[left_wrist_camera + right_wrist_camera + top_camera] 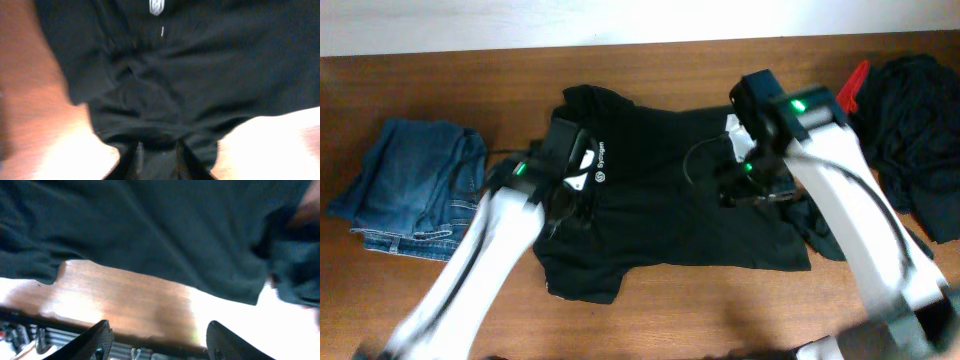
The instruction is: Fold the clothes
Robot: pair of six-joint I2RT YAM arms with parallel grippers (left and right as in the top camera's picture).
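A large black short-sleeved shirt (660, 215) lies spread across the middle of the table, with a small white chest logo (601, 176) and lettering. My left gripper (565, 200) is above the shirt near the logo. In the left wrist view its fingers (160, 161) are close together with nothing between them, and the logo (156, 6) is at the top edge. My right gripper (750, 190) is over the shirt's right part. In the right wrist view it (160, 342) is wide open and empty, above bare wood beside the shirt's edge (150, 225).
Folded blue denim jeans (410, 190) lie at the left. A heap of other black garments (920, 130) sits at the right edge, with a red object (857, 85) beside it. The wooden table (700, 310) shows along the front.
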